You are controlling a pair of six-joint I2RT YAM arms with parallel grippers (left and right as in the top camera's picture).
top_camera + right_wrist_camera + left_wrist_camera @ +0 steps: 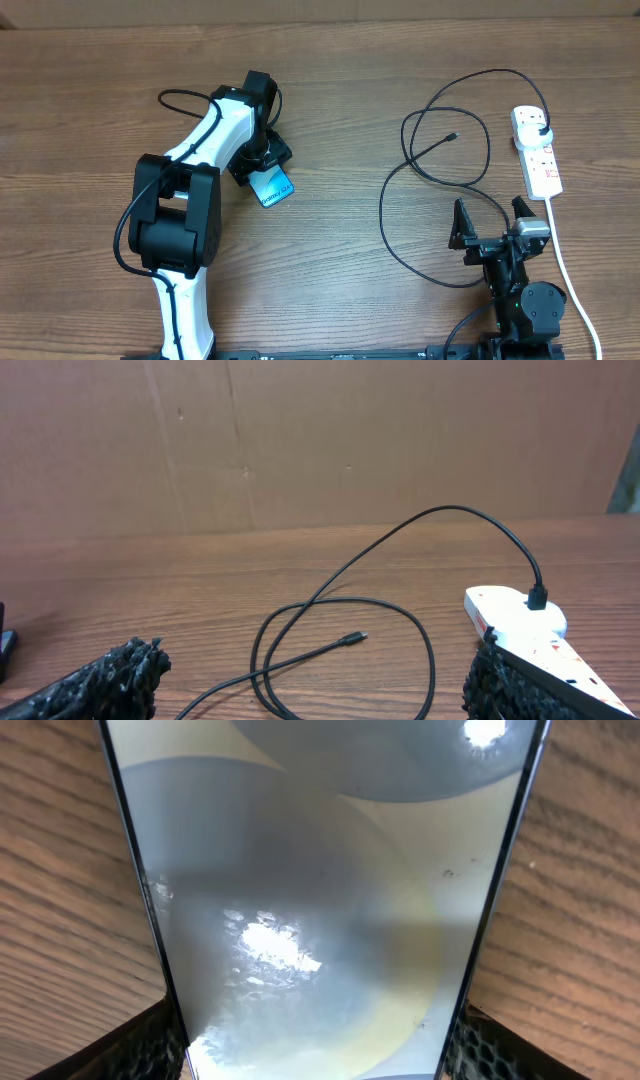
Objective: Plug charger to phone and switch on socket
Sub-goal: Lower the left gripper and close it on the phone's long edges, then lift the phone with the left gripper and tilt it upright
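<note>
The phone [273,187] shows its cyan-teal screen left of centre, under my left gripper [264,165]. In the left wrist view the phone [320,870] fills the frame, and the left gripper [318,1030] has both fingers pressed on its side edges. The charger cable [440,150] lies in loose loops on the right, its connector tip [455,136] free on the table. Its plug head [541,131] sits in the socket [537,160]. My right gripper [492,222] is open and empty, just short of the loops. The right wrist view shows the tip [355,638] and the socket [510,622].
The thick white cord [572,285] runs from the socket down the right side, past the right arm base. A brown cardboard wall [300,440] stands behind the wooden table [340,250].
</note>
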